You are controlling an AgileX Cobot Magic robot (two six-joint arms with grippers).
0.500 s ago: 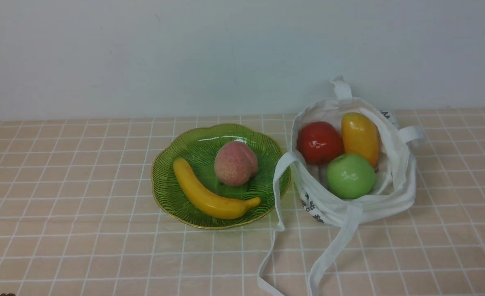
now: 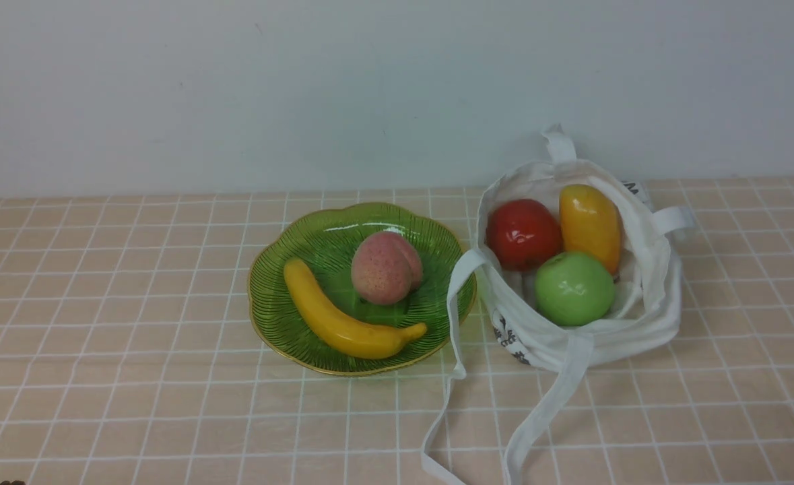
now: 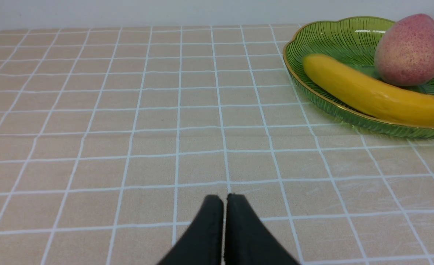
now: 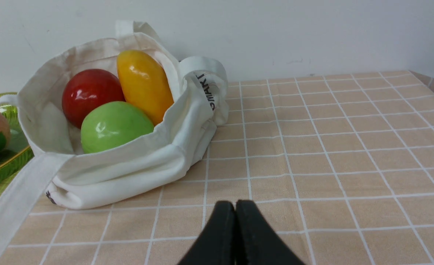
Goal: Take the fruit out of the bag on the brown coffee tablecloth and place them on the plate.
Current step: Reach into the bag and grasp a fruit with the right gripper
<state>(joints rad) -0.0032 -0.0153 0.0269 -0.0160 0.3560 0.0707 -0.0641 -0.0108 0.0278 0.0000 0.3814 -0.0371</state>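
The white bag lies open on the brown coffee tablecloth, right of the green plate. Inside it sit the fruit: a red apple, an orange-yellow mango and a green apple. My left gripper is shut and empty, low over the cloth, short of the plate. My right gripper is shut and empty over the cloth, near the bag. Neither gripper shows in the front view.
A yellow banana and a speckled pink peach lie on the plate. The bag's long straps trail toward the front edge. A pale wall stands behind the table.
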